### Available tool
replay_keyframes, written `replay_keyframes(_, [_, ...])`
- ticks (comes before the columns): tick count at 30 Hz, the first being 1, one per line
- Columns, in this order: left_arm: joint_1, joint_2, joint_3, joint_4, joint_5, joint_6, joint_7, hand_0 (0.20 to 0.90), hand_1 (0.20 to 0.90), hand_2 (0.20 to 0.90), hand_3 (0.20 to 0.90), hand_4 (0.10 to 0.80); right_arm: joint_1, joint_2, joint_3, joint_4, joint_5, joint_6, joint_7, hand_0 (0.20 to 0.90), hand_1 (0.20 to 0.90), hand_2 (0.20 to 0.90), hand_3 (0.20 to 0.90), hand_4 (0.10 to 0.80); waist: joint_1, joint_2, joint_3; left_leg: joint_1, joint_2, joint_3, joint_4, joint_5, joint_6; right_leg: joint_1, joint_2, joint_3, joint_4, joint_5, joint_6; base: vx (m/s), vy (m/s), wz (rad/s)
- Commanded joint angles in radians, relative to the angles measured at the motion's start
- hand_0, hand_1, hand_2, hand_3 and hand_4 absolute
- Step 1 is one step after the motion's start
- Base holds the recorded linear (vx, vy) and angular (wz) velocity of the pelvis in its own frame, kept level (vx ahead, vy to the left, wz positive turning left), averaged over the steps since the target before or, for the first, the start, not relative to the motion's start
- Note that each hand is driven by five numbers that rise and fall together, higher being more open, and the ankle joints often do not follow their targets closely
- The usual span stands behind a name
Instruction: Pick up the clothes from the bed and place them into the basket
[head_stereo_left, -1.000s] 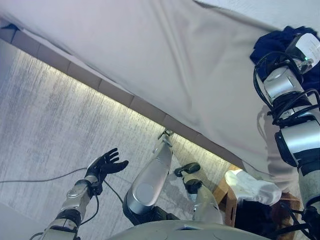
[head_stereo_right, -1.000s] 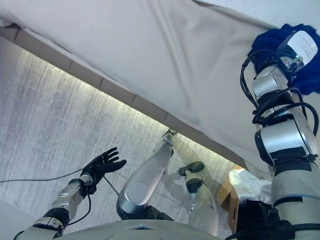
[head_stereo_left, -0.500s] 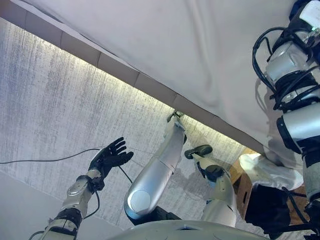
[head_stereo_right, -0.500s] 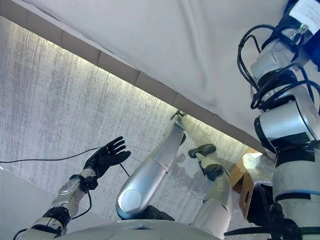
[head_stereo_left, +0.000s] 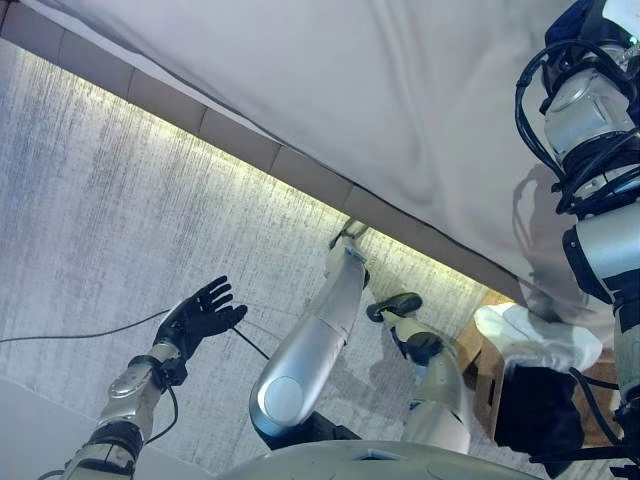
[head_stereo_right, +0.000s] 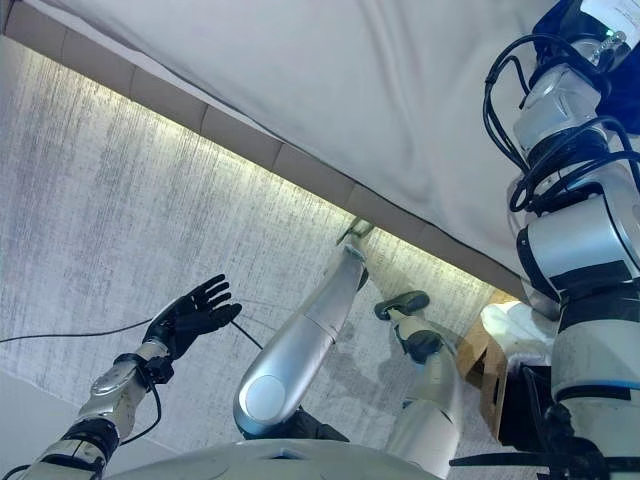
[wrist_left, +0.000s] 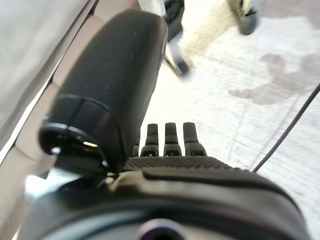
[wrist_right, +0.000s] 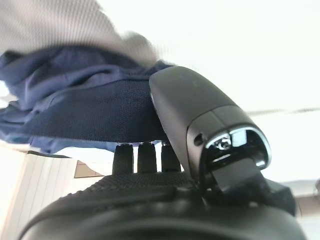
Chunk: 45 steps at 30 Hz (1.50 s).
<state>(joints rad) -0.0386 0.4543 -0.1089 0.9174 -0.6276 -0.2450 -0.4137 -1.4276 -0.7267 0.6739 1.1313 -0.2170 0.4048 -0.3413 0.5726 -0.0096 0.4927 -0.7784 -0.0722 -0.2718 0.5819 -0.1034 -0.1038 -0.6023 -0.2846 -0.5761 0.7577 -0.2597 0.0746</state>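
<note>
Right hand (wrist_right: 150, 195): at the far right over the bed (head_stereo_left: 330, 90), fingers reaching into the navy garment (wrist_right: 75, 110) and closing on it.
Left hand (head_stereo_left: 195, 315): near left, above the floor (head_stereo_left: 90, 210), fingers spread and relaxed, holding nothing.
Basket (head_stereo_left: 535, 410): near right by the bed edge, a white cloth (head_stereo_left: 535, 340) lying on it.

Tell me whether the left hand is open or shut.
Open. The left hand hangs over the floor with its fingers straight and spread, holding nothing, clear of the bed.
</note>
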Motion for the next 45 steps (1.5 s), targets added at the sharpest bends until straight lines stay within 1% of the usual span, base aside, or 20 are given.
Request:
replay_keyframes(1, [0.073,0.096,0.058,0.058,0.024,-0.024,0.019,0.900,0.900,0.900,0.900,0.800,-0.015,-0.099,0.002,-0.076,-0.014,-0.015,-0.028,0.300,0.300,0.300,0.200,0.100,0.025,-0.033,0.027,0.072,0.017,0.050,-0.203,0.110,0.092,0.269,0.076,-0.017,-0.172,0.068,-0.003,0.004,-0.102,0.25])
replay_keyframes(4, [0.069,0.096,0.063,0.058,0.066,-0.022,0.041,0.900,0.900,0.900,0.900,0.800,0.006,-0.107,-0.016,-0.122,-0.020,-0.014,0.009,0.300,0.300,0.300,0.200,0.100,0.031,-0.050,0.027,0.132,0.021,0.054,-0.257,0.130,0.082,0.354,0.091,-0.015,-0.251,0.084,-0.007,0.023,-0.132,-0.14])
replay_keyframes(6, [0.067,0.096,0.067,0.058,0.090,-0.015,0.056,0.900,0.900,0.900,0.900,0.800,0.028,-0.107,-0.030,-0.130,-0.007,-0.038,0.019,0.300,0.300,0.300,0.200,0.100,0.034,-0.063,0.016,0.169,0.023,0.052,-0.288,0.137,0.077,0.404,0.100,-0.015,-0.295,0.091,-0.008,0.034,-0.124,0.01])
replay_keyframes(9, [0.064,0.095,0.065,0.065,0.136,0.004,0.086,0.900,0.900,0.900,0.900,0.800,0.068,-0.114,-0.053,-0.186,0.018,-0.044,0.043,0.300,0.300,0.300,0.200,0.100,0.031,-0.089,-0.021,0.227,0.023,0.050,-0.331,0.140,0.070,0.486,0.115,-0.014,-0.377,0.104,-0.009,0.025,-0.112,0.16])
replay_keyframes(11, [0.059,0.089,0.067,0.080,0.173,0.021,0.113,0.900,0.900,0.900,0.900,0.800,0.106,-0.119,-0.071,-0.215,0.033,-0.076,0.050,0.300,0.300,0.300,0.200,0.100,0.025,-0.108,-0.053,0.282,0.025,0.049,-0.378,0.141,0.066,0.544,0.126,-0.008,-0.446,0.120,-0.007,0.023,-0.103,-0.01])
replay_keyframes(13, [0.065,0.086,0.070,0.089,0.218,0.046,0.135,0.900,0.900,0.900,0.900,0.800,0.151,-0.135,-0.097,-0.265,0.058,-0.097,0.062,0.300,0.300,0.300,0.200,0.100,0.010,-0.127,-0.093,0.342,0.030,0.054,-0.438,0.148,0.060,0.599,0.139,0.004,-0.507,0.140,0.001,0.058,-0.091,-0.04])
replay_keyframes(17, [0.072,0.075,0.054,0.122,0.306,0.096,0.181,0.900,0.900,0.900,0.900,0.800,0.242,-0.149,-0.199,-0.375,0.081,-0.122,0.047,0.300,0.300,0.300,0.200,0.100,-0.041,-0.148,-0.180,0.434,0.055,0.080,-0.543,0.181,0.042,0.682,0.174,0.056,-0.601,0.152,0.014,0.027,-0.077,-0.07])
replay_keyframes(20, [0.076,0.052,0.045,0.181,0.354,0.100,0.214,0.900,0.900,0.900,0.900,0.800,0.308,-0.167,-0.276,-0.462,0.116,-0.119,0.026,0.300,0.300,0.300,0.200,0.100,-0.096,-0.159,-0.252,0.514,0.047,0.094,-0.579,0.180,0.045,0.721,0.186,0.098,-0.642,0.171,0.025,0.078,-0.009,-0.09])
replay_keyframes(21, [0.079,0.043,0.044,0.191,0.357,0.117,0.226,0.900,0.900,0.900,0.900,0.800,0.329,-0.186,-0.307,-0.486,0.127,-0.123,0.030,0.300,0.300,0.300,0.200,0.100,-0.124,-0.163,-0.284,0.553,0.042,0.102,-0.589,0.172,0.049,0.732,0.189,0.120,-0.654,0.180,0.029,0.084,0.014,-0.18])
replay_keyframes(23, [0.082,0.029,0.048,0.197,0.371,0.131,0.237,0.900,0.900,0.900,0.900,0.800,0.365,-0.206,-0.355,-0.526,0.136,-0.129,0.011,0.300,0.300,0.300,0.200,0.100,-0.155,-0.160,-0.315,0.592,0.045,0.115,-0.599,0.161,0.053,0.736,0.194,0.142,-0.671,0.180,0.028,0.038,-0.007,-0.11])
replay_keyframes(24, [0.083,0.030,0.047,0.197,0.372,0.131,0.237,0.900,0.900,0.900,0.900,0.800,0.371,-0.206,-0.359,-0.530,0.135,-0.128,0.011,0.300,0.300,0.300,0.200,0.100,-0.153,-0.161,-0.316,0.594,0.046,0.116,-0.600,0.161,0.053,0.737,0.195,0.143,-0.671,0.180,0.028,-0.008,-0.021,-0.11])
replay_keyframes(25, [0.086,0.015,0.046,0.209,0.384,0.141,0.248,0.900,0.900,0.900,0.900,0.800,0.393,-0.226,-0.392,-0.560,0.149,-0.135,-0.010,0.300,0.300,0.300,0.200,0.100,-0.189,-0.155,-0.343,0.633,0.052,0.135,-0.612,0.153,0.053,0.737,0.202,0.166,-0.693,0.180,0.026,-0.097,0.047,-0.23])
replay_keyframes(26, [0.082,0.005,0.042,0.216,0.399,0.158,0.256,0.900,0.900,0.900,0.900,0.800,0.400,-0.242,-0.413,-0.580,0.163,-0.134,-0.029,0.300,0.300,0.300,0.200,0.100,-0.213,-0.143,-0.360,0.646,0.053,0.154,-0.611,0.168,0.060,0.728,0.202,0.167,-0.707,0.198,0.022,-0.106,0.047,-0.22])
replay_keyframes(27, [0.080,0.001,0.039,0.221,0.402,0.165,0.262,0.900,0.900,0.900,0.900,0.800,0.401,-0.248,-0.422,-0.586,0.168,-0.132,-0.034,0.300,0.300,0.300,0.200,0.100,-0.224,-0.141,-0.369,0.657,0.055,0.163,-0.614,0.165,0.059,0.727,0.204,0.174,-0.716,0.199,0.021,-0.101,0.058,-0.30])
replay_keyframes(28, [0.075,-0.006,0.031,0.233,0.409,0.181,0.269,0.900,0.900,0.900,0.900,0.800,0.396,-0.261,-0.438,-0.590,0.186,-0.146,-0.050,0.300,0.300,0.300,0.200,0.100,-0.251,-0.135,-0.386,0.683,0.061,0.183,-0.619,0.156,0.058,0.725,0.208,0.192,-0.731,0.199,0.017,-0.026,0.005,-0.42])
replay_keyframes(31, [0.056,-0.024,0.016,0.244,0.415,0.209,0.275,0.900,0.900,0.900,0.900,0.800,0.392,-0.298,-0.454,-0.605,0.190,-0.150,-0.049,0.300,0.300,0.300,0.200,0.100,-0.304,-0.119,-0.411,0.736,0.063,0.219,-0.626,0.134,0.062,0.722,0.209,0.222,-0.759,0.210,0.014,-0.041,0.022,-0.52])
replay_keyframes(35, [0.039,-0.039,0.002,0.243,0.414,0.223,0.283,0.900,0.900,0.900,0.900,0.800,0.417,-0.352,-0.477,-0.627,0.246,-0.162,-0.063,0.300,0.300,0.300,0.200,0.100,-0.364,-0.103,-0.433,0.786,0.074,0.275,-0.633,0.109,0.071,0.709,0.207,0.254,-0.776,0.225,0.012,-0.050,0.006,-0.60])
replay_keyframes(38, [0.026,-0.051,-0.017,0.226,0.419,0.243,0.285,0.900,0.900,0.900,0.900,0.800,0.472,-0.376,-0.533,-0.686,0.234,-0.177,-0.085,0.300,0.300,0.300,0.200,0.100,-0.415,-0.083,-0.450,0.823,0.081,0.326,-0.654,0.099,0.073,0.707,0.209,0.269,-0.788,0.234,0.012,-0.032,-0.007,-0.54])
replay_keyframes(43, [0.006,-0.056,-0.062,0.228,0.479,0.274,0.275,0.900,0.900,0.900,0.900,0.800,0.545,-0.390,-0.594,-0.741,0.268,-0.217,-0.098,0.300,0.300,0.300,0.200,0.100,-0.477,-0.064,-0.461,0.853,0.089,0.386,-0.662,0.081,0.073,0.702,0.214,0.298,-0.800,0.241,0.011,-0.028,-0.050,-0.46])
replay_keyframes(45, [0.002,-0.053,-0.065,0.229,0.498,0.281,0.262,0.900,0.900,0.900,0.900,0.800,0.570,-0.392,-0.600,-0.757,0.266,-0.206,-0.077,0.300,0.300,0.300,0.200,0.100,-0.498,-0.061,-0.463,0.863,0.091,0.403,-0.664,0.075,0.072,0.702,0.215,0.307,-0.810,0.246,0.011,-0.002,-0.079,-0.36])
